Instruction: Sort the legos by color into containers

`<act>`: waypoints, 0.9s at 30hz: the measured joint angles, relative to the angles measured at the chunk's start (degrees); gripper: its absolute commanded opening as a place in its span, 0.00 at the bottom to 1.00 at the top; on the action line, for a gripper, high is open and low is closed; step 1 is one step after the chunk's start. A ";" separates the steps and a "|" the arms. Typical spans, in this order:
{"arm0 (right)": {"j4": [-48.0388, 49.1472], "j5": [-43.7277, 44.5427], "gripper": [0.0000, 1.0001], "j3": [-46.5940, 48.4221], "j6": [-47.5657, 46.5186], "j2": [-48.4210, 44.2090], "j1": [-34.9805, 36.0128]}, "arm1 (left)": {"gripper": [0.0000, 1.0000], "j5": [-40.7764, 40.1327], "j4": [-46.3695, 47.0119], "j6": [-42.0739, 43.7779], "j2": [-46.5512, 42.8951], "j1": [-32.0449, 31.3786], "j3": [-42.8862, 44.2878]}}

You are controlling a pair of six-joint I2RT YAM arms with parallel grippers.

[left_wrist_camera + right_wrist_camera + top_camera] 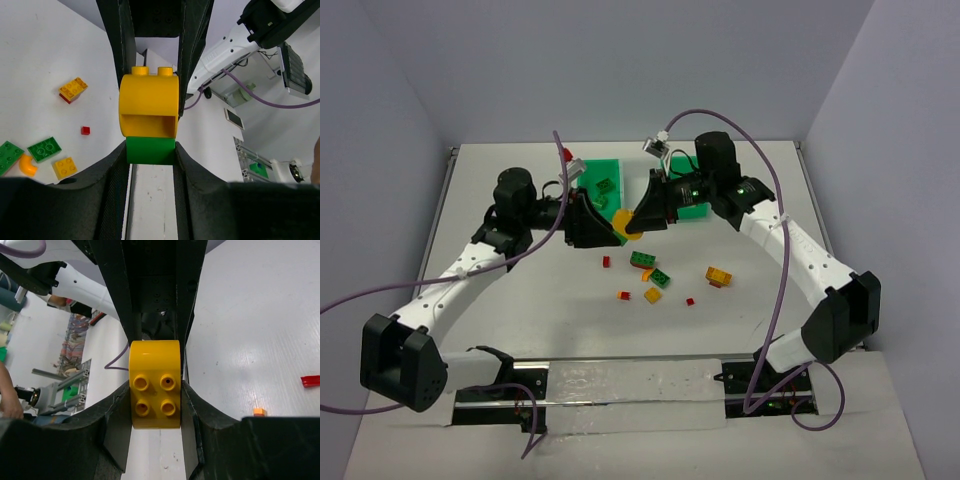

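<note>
Above the table's middle, my two grippers meet on one stacked lego piece. Its yellow half-disc sits studs-out between the fingers of my right gripper, which is shut on it. Joined to it is a green brick, and my left gripper is shut on that, both fingers touching its sides. Behind the grippers stand the containers: a green bin with green bricks inside, and another green bin. The white one between them is partly hidden.
Loose legos lie in front of the grippers: two green bricks, an orange brick, a small yellow brick and tiny red bits. A red part of my left wrist shows by the left bin's corner.
</note>
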 measured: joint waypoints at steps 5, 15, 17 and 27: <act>-0.57 0.79 0.00 1.00 -1.13 1.19 -4.54 | 0.00 -1.23 -5.31 5.31 -1.66 0.01 -2.31; -4.31 19.86 0.00 9.05 -6.61 9.92 -14.48 | 0.00 -13.60 -24.78 21.44 2.79 2.80 2.91; -4.95 26.46 0.00 11.51 -8.20 12.92 -14.47 | 0.00 -20.60 -28.03 24.01 7.62 2.88 9.15; -6.58 53.65 0.00 17.84 -14.34 26.54 -13.19 | 0.00 -51.00 -30.29 29.25 27.05 3.13 30.26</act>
